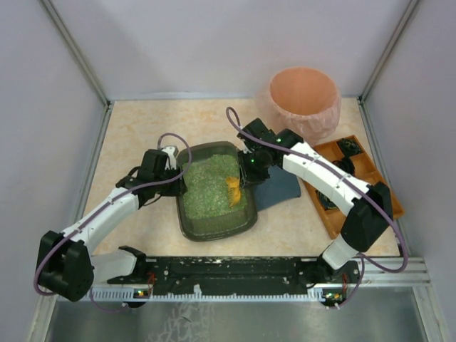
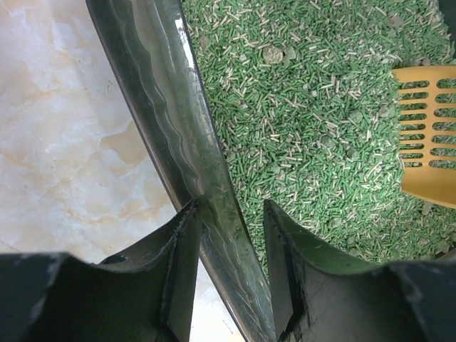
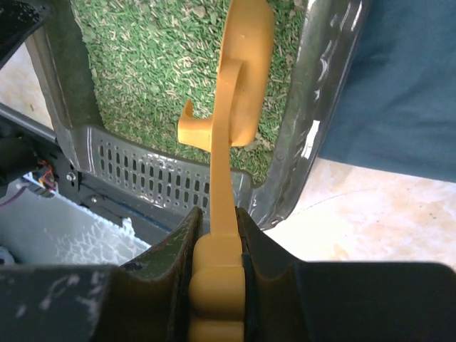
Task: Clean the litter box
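R hand grips scoop in litter box, cloth adj.

The litter box is sitting in the middle of the table with green litter filling it. The left gripper is sitting at its left rim, while the right gripper is hanging over its right edge with an orange scoop sticking out below it into the litter. A blue cloth is lying just right of the box, partly under the right arm, an orange tray is resting farther right by the wall, and a pink-lined bin is standing in the far right corner.
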